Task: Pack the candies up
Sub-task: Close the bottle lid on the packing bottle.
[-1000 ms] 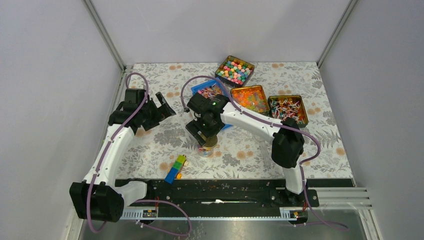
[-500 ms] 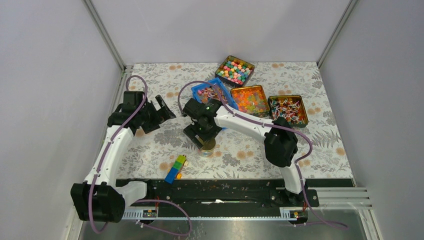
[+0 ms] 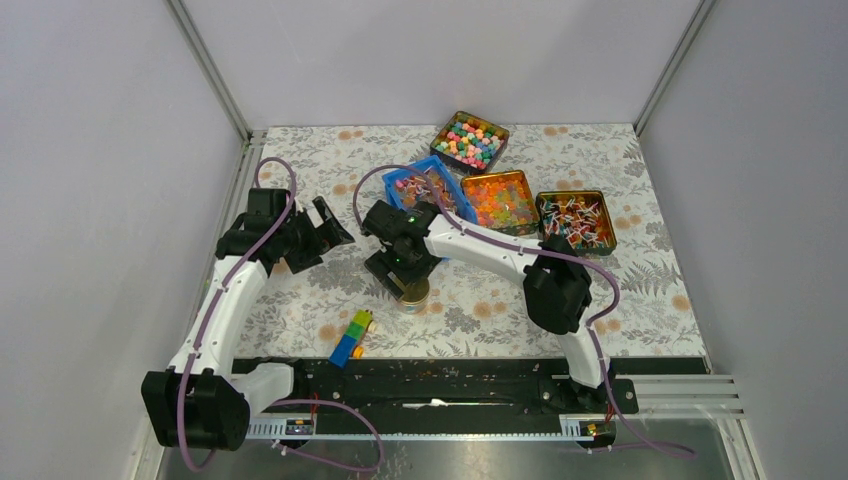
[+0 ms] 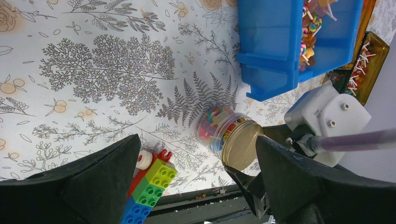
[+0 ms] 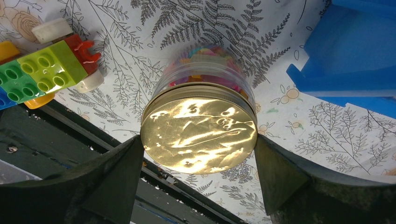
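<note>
Since a second ago my right arm has come down a little. My left arm has barely stirred.

From the top camera, the right gripper (image 3: 405,280) sits over the clear jar with a gold metal lid (image 3: 413,293), near the middle of the table. It is just on the near side of the blue plastic bin (image 3: 408,166) holding the loose lollipops and gummy candies (image 3: 424,185). The left gripper (image 3: 322,222) hangs over the left part of the flowered tablecloth (image 3: 480,300), well apart from the jar. A stack of coloured toy bricks (image 3: 350,337) lies near-left of the jar.

From the left wrist, those jaws stand wide with nothing between them. Beyond them I see the jar with mixed-colour sweets inside and its lid on.

From the right wrist, both fingers (image 5: 116,177) press the lid's rim from either side, so that hand is holding the jar by its lid. I cannot tell whether the base rests on the cloth.

I judge the step to be closing or setting down the filled jar. To do it well I would keep the grip centred across the lid and the jar upright. I would move slowly, since smooth metal may slip, and steer clear of the bricks and the bin's corner. If the lid needs tightening, the left hand should steady the clear body first.
</note>
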